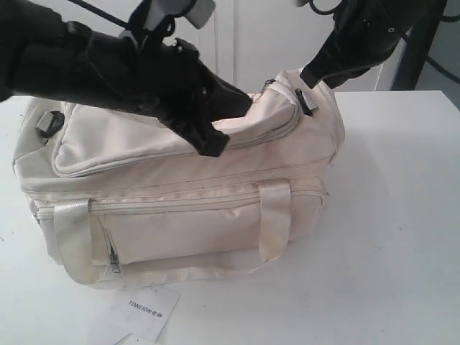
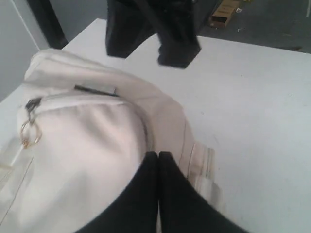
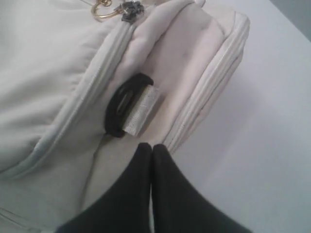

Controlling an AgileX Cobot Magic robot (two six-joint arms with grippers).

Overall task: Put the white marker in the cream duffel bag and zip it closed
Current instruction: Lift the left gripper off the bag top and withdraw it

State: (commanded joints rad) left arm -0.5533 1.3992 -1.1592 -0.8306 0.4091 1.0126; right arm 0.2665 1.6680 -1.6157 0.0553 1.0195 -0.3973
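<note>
Exterior view, bag: the cream duffel bag (image 1: 180, 215) sits on the white table (image 1: 402, 215), with a paper card (image 1: 147, 309) at its front.
Exterior view, arms: the left gripper (image 1: 212, 144) reaches across above the curved top flap, fingertips clear of the cloth. The right gripper (image 1: 310, 77) comes down at the bag's far end.
Left wrist view, fingers: both are clenched tight together, tips in the air, clear of the flap. No cloth is nipped between them.
Left wrist view, zip: the zip pull (image 2: 32, 103) and its gold ring (image 2: 29, 135) hang well apart from those fingertips, across the flap.
Right wrist view, fingers: pressed shut, tips in the air above the end panel. The black end ring (image 3: 119, 109) is just ahead of them and the pull lies farther beyond. No held thing shows.
Marker: the white marker is in no view, neither between any fingers nor on the table, so probably it is inside the bag.
Step in hand: most likely the zipping, with neither arm touching the bag.
Next move: one set of fingers must open, reach the pull, pinch it and draw it along the track while the other steadies the bag. How much of the zip is shut, I cannot tell.
</note>
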